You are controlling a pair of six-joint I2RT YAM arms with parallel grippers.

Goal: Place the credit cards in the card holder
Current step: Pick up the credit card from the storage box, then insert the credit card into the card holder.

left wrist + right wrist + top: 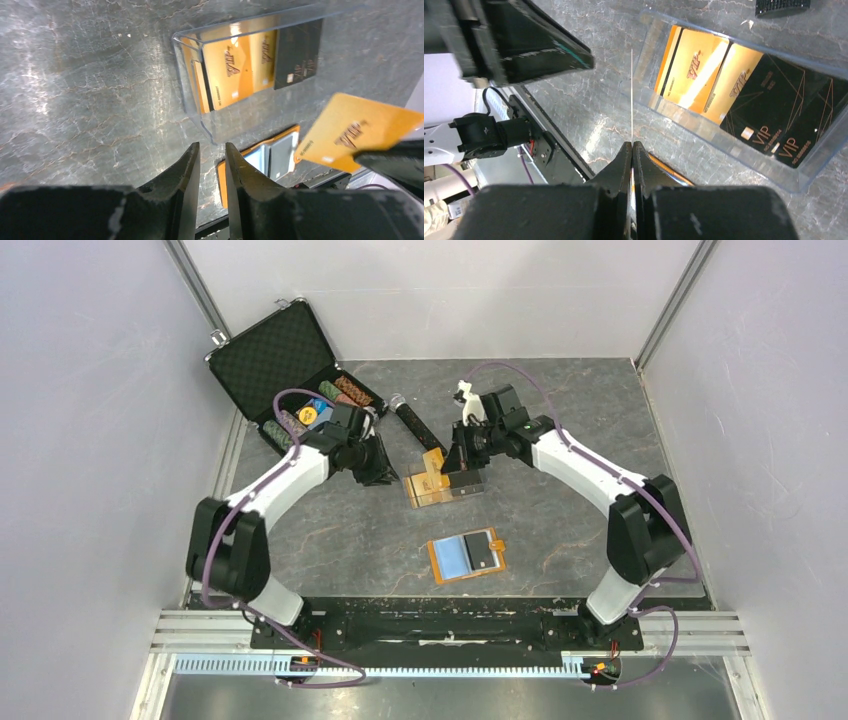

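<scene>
My right gripper (632, 145) is shut on a gold credit card (631, 95), seen edge-on from its own wrist and flat in the left wrist view (357, 132), held above the table. More gold cards (696, 75) and black cards (784, 115) lie in a clear plastic tray (420, 498). The card holder (467, 556), orange with a light blue lining, lies open nearer the arm bases with a dark card in it. My left gripper (212, 147) hovers left of the tray, open by a narrow gap with nothing between its fingers.
A big black foam-lined case (275, 360) with chips stands open at the back left. A black cylinder (415, 425) lies behind the tray. White walls enclose the table on three sides.
</scene>
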